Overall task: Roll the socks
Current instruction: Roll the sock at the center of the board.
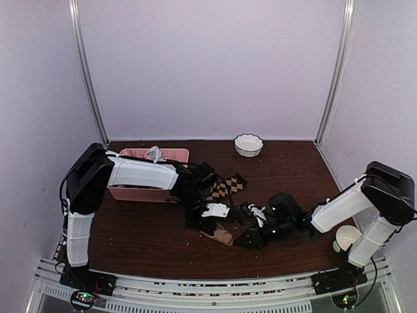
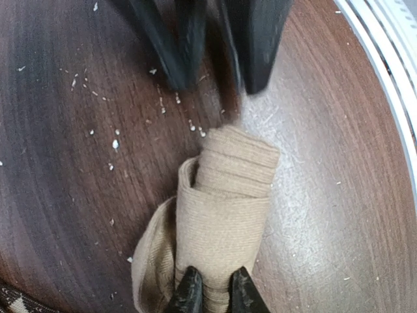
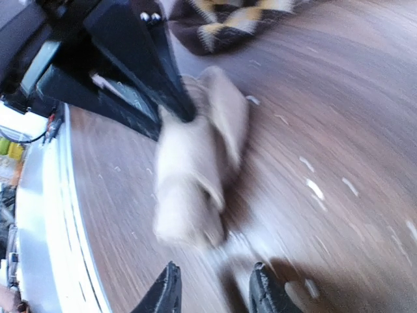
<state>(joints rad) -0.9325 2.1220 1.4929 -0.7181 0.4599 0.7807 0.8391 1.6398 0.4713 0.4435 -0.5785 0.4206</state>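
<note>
The tan sock (image 2: 225,208) lies on the table as a loose roll, with a flap hanging off its left side. My left gripper (image 2: 215,291) is shut on the roll's near end, fabric pinched between the fingertips. My right gripper (image 3: 215,293) is open just short of the roll's other end (image 3: 189,182), with nothing between its fingers (image 2: 257,39). The dark brown argyle sock (image 1: 225,188) lies flat behind them, apart from both grippers. In the top view the tan sock (image 1: 223,236) sits between the left gripper (image 1: 214,225) and the right gripper (image 1: 246,239).
A pink tray (image 1: 133,193) stands at the back left under the left arm. A white bowl (image 1: 248,145) sits at the back centre. A white round object (image 1: 345,237) rests by the right arm's base. The table's front rail (image 2: 391,78) runs close to the roll. White crumbs dot the wood.
</note>
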